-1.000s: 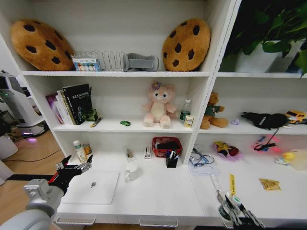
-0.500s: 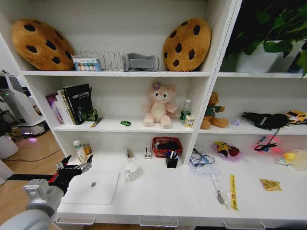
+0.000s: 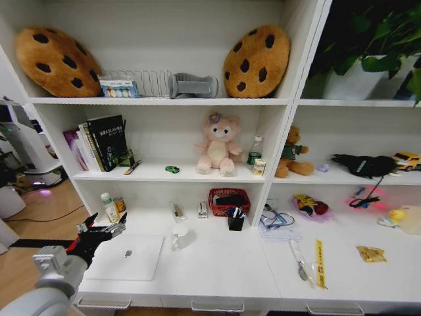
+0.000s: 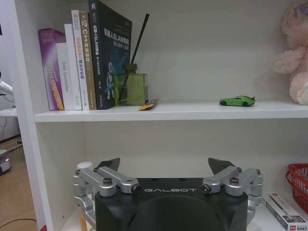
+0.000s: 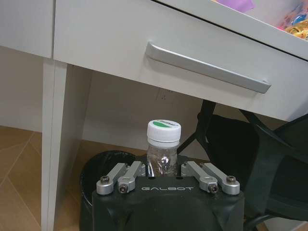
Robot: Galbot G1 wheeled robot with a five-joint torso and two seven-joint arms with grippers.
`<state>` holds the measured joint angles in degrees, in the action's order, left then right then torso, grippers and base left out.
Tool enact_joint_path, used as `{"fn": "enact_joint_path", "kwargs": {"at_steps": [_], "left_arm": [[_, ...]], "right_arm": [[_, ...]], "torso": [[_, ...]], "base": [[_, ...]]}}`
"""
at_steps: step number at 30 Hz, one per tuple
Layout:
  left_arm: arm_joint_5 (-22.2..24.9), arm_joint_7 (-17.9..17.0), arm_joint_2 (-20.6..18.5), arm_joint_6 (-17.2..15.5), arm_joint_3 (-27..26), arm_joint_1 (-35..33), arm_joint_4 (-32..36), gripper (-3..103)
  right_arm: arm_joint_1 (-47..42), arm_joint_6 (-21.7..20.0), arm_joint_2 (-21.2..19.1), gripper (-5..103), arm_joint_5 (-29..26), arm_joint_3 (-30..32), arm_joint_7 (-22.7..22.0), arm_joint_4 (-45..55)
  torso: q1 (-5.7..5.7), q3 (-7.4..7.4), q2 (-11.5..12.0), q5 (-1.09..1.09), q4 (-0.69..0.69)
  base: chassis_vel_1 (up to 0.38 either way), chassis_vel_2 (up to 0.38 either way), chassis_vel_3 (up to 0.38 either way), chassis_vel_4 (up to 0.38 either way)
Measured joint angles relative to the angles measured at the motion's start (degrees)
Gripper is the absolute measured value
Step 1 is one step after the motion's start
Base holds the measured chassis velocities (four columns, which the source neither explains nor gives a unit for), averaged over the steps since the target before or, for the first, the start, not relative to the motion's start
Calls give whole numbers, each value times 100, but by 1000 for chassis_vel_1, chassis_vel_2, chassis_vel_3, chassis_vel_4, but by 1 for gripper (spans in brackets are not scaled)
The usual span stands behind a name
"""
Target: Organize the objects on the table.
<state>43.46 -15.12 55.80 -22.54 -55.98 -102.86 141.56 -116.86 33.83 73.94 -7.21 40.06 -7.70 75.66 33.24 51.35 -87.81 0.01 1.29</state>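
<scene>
Head view: the slim silver laptop (image 3: 125, 256) lies flat and closed at the left end of the long white desk (image 3: 217, 270), lid logo up. The left gripper (image 3: 104, 231) hangs just above its left rear corner, fingers spread wide and empty. A tiny green toy car (image 3: 172, 169) sits on the middle shelf; pens (image 3: 301, 263) stand in a black holder near the desk's middle.

Left wrist view: the left gripper's fingers (image 4: 107, 166) stand wide apart with nothing between them; the toy car (image 4: 237, 101) rests on the shelf ahead.

Right wrist view: the right gripper (image 5: 162, 174) is below the desk, before a drawer handle (image 5: 207, 68), jaws closed on a clear plastic bottle with a green-and-white cap (image 5: 163, 149).

Judgement: the laptop is rigid, smooth and moderately heavy; an edge grip seems soundest.
</scene>
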Motion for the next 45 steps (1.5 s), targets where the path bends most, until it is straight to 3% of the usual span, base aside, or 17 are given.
{"fn": "enact_joint_path", "kwargs": {"at_steps": [19, 25, 34, 45], "left_arm": [[0, 0, 0, 0, 0, 0, 0, 100], [0, 1, 0, 0, 1, 0, 0, 100], [0, -1, 0, 0, 0, 0, 0, 100], [0, -1, 0, 0, 0, 0, 0, 100]], "right_arm": [[521, 186, -94, 27, -37, -200, 61, -537], [1767, 270, -22, 27, 250, -462, 138, -2179], [3340, 460, 30, 27, 767, -539, 82, -3678], [3987, 425, 133, 27, 998, -566, -57, -4118]], "torso": [[0, 0, 0, -1, -1], [0, 0, 0, 2, 2], [1, 0, 0, -2, -1], [1, 0, 0, -2, 0]], "base": [[-71, -69, 72, 75], [-44, -68, 48, 45], [32, 47, -22, -27], [0, 0, 0, 0]]}}
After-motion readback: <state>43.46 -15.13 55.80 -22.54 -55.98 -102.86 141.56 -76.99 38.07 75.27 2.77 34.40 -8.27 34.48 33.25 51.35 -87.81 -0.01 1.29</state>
